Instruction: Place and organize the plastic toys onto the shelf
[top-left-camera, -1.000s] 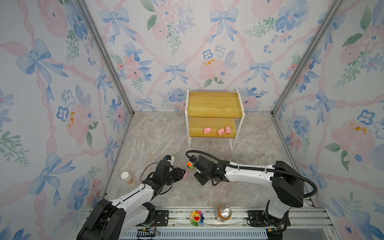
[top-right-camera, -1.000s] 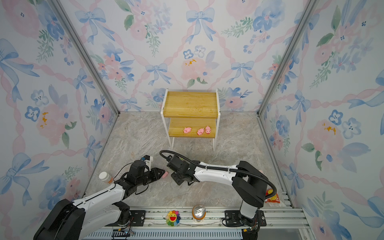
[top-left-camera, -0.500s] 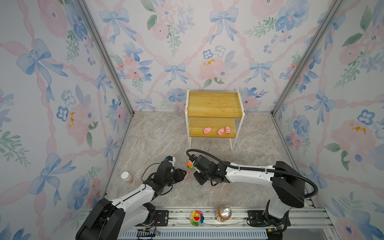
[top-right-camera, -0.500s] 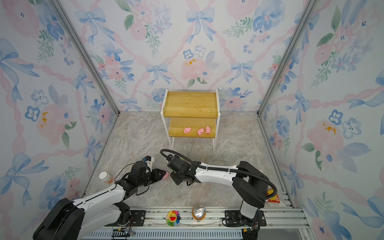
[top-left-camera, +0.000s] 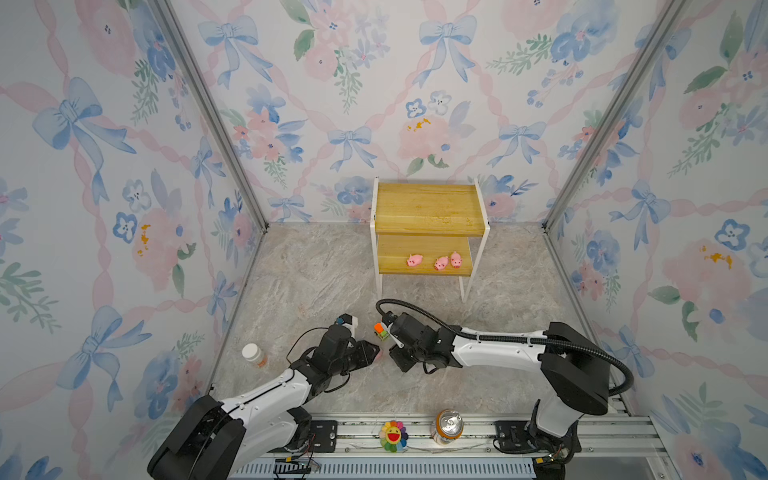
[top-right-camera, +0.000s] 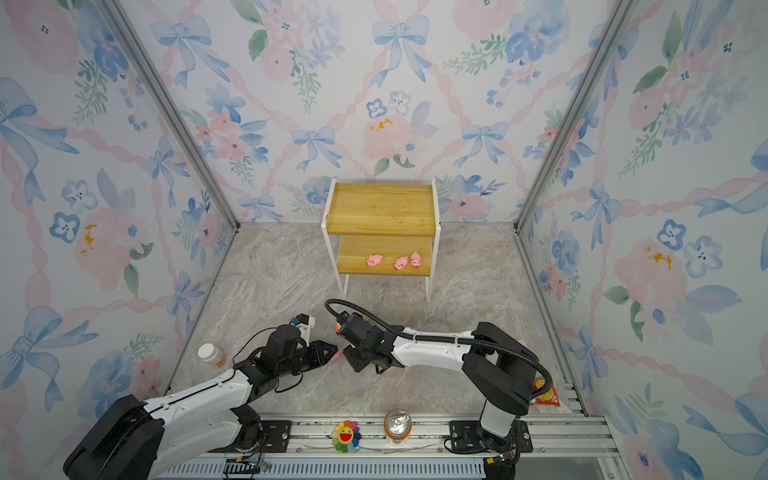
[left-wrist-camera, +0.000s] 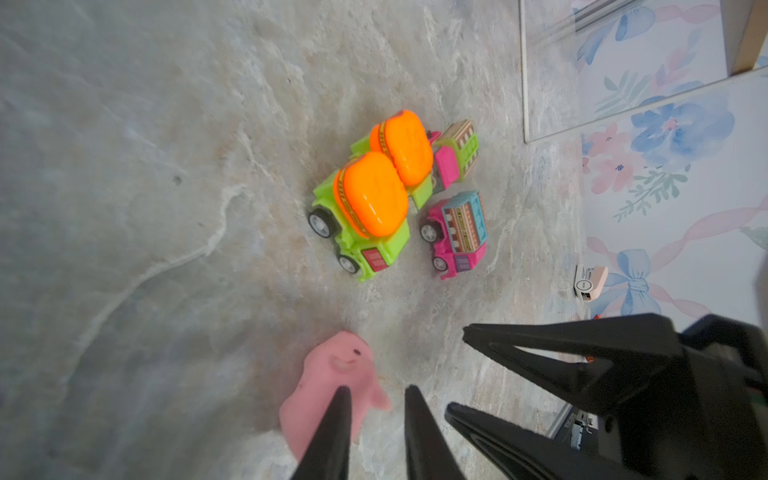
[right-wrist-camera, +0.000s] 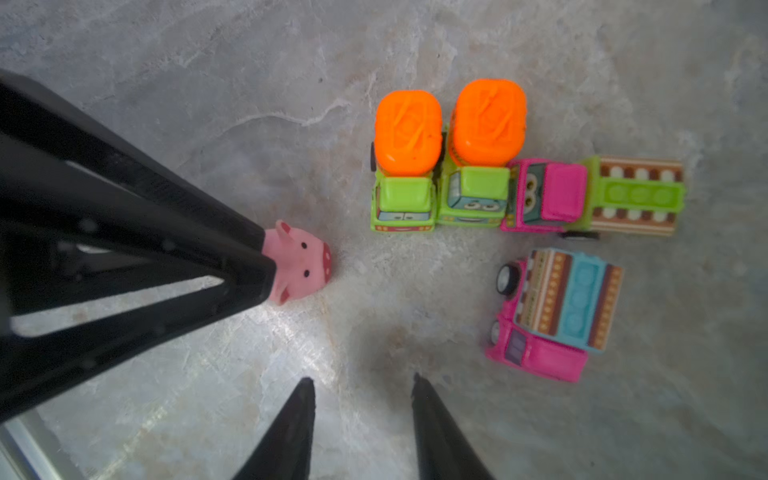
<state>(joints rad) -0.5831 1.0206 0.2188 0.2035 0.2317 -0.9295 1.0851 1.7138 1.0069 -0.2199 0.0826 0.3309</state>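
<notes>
The left hand (left-wrist-camera: 376, 390) is part shut over a pink pig (right-wrist-camera: 301, 262), which is not gripped but is beneath and to one side of the fingers so that the head sticks out past the fingertips, low over the counter (right-wrist-camera: 208, 83). Whether the pig touches the counter cannot be told. Facing it, a little apart, the right hand (right-wrist-camera: 359, 380) is held with its fingers spread and nothing between them. Near both hands, on the shelf side of the gap between them, four trucks are grouped on the counter. Two green trucks (right-wrist-camera: 405, 195) with orange tops are set side by side, touching. A pink truck (right-wrist-camera: 563, 195) with a green and striped bed is pressed against the cab of the green one farther from the pig. A second pink truck (right-wrist-camera: 557, 307), with a blue and striped top, is stood apart from that row, closer to the right hand. To the outer side of the left hand a small white-capped bottle (top-left-camera: 253, 355) is seen. Behind both hands, on the rail at the arms' bases, a can (top-left-camera: 449, 424) and a flower toy (top-left-camera: 392, 434) are placed. Well beyond both hands, at the back wall, the shelf (top-left-camera: 415, 208) is stood. On its lower board three pigs (top-left-camera: 441, 262) are laid toward the right hand's side, two close together and one a little apart.
</notes>
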